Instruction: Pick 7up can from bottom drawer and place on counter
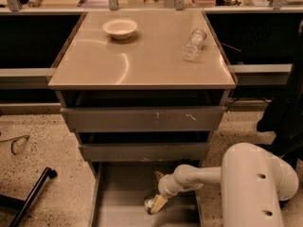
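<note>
Grey sheet-metal tray of the bottom drawer point(120, 200) stands pulled out, well below the counter point(156, 65) and forward of its front edge. The floor is flat and matt, with low side rails.

Hand point(157, 203): down inside that tray, below the counter's front edge and a little right of its centre line, at the end of the smooth cream arm point(199, 176). It is open.

7up can point(150, 205): only a small shiny patch shows at the hand's tip, low on the drawer floor. Contact cannot be confirmed.

Judgement on the step (securing the can):
- The can wall is thin, curved and slick, so grip across the middle of the body, not near the silver ends.
- Lift straight up until clear of the two upper drawers point(142, 118), whose scratched fronts overhang the tray's back.
- Only then carry it up to the counter.

Counter top: glossy tan, rigid, with strong arc reflections. A can should stand well here if set down upright.

A pale shallow bowl point(120, 28) sits at the counter's far left. A clear ribbed plastic bottle point(194, 44) lies on its side at the far right. The middle and near strip are the better target.
</note>
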`<action>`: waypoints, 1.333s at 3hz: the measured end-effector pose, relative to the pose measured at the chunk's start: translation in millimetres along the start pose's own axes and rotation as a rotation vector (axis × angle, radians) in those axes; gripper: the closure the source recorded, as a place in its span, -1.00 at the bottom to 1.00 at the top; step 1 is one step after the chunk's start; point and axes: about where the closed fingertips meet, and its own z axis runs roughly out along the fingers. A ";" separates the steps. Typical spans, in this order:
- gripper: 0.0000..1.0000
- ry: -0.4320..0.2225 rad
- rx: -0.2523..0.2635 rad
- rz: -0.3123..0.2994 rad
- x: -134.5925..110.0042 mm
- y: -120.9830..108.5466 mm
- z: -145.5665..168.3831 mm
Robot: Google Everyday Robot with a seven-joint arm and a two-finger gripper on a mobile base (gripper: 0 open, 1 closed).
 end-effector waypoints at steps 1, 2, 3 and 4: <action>-1.00 -0.002 -0.036 0.024 17.9 0.7 28.2; -1.00 -0.027 -0.082 0.046 30.1 4.9 51.3; -1.00 -0.041 -0.126 0.050 35.8 12.5 65.7; -1.00 -0.069 -0.157 0.066 44.7 19.8 76.1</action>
